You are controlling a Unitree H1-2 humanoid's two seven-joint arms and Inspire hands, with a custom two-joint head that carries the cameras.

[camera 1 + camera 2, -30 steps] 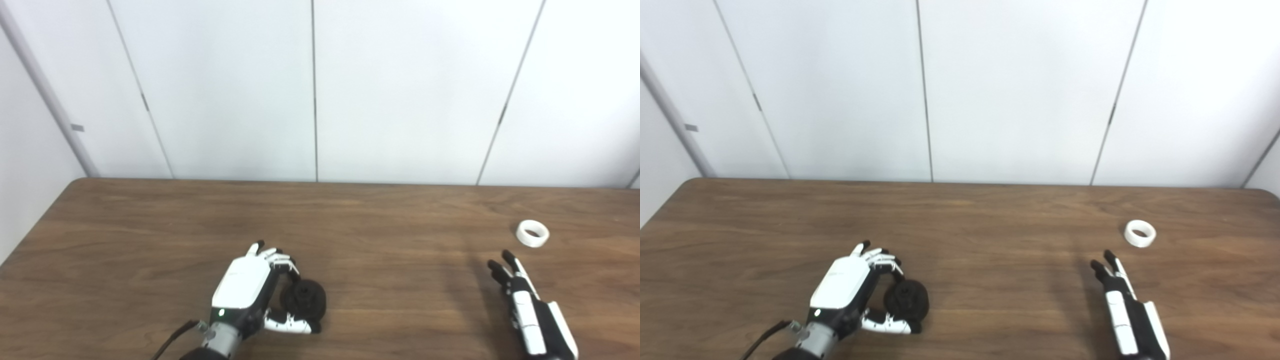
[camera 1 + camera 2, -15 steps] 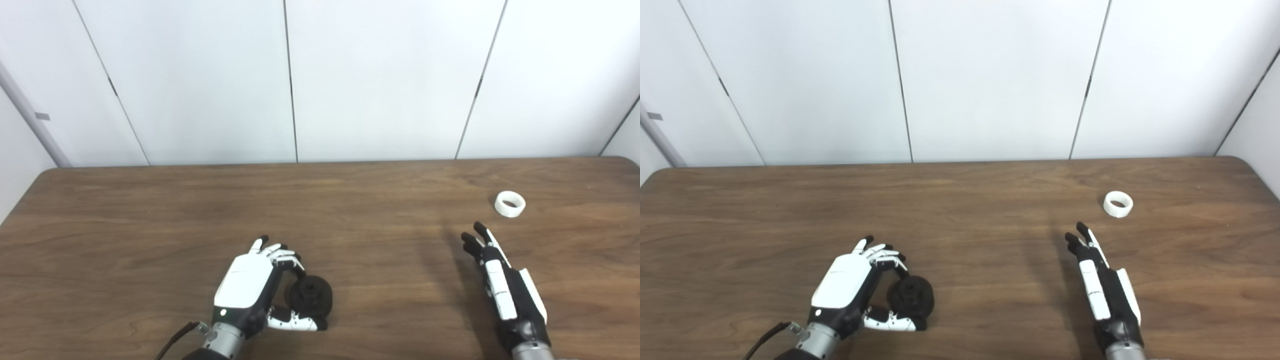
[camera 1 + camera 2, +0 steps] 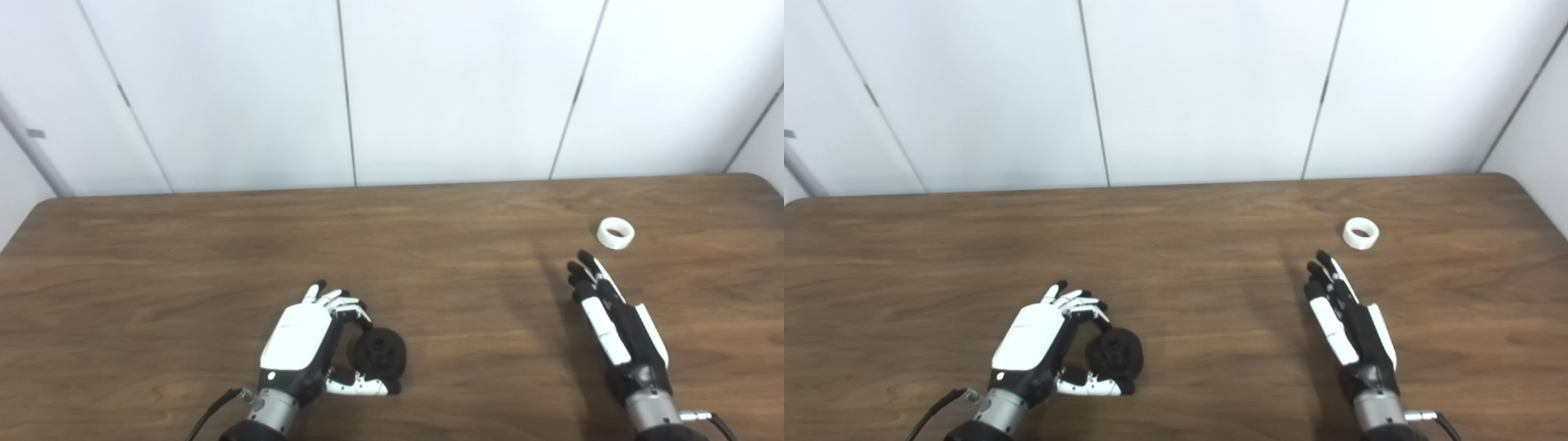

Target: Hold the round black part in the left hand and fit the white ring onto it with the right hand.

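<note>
Two hands are in your view over the brown wooden bench (image 3: 184,257), and only one of them has anything in it. Your left hand (image 3: 306,346) sits near the front edge, fingers curled over the top of the round black part (image 3: 380,355) and thumb tucked along its near side, so it is closed around that part. The part itself appears to rest on the bench surface, its raised hub facing up and toward you.

Your right hand (image 3: 612,321) holds nothing: its fingers are stretched out straight and close together, pointing away from you and slightly to the left. It hovers or lies low over the bench; you cannot tell from these views whether it touches the wood.

Just beyond its fingertips, a little to the right and apart from them, you see the white ring (image 3: 615,233) lying flat on the bench with its opening facing up. Between the fingertips and the ring you have only bare wood. The ring and the black part lie well apart, on opposite sides of the bench. Behind the bench stands a plain white panelled wall (image 3: 453,86).
</note>
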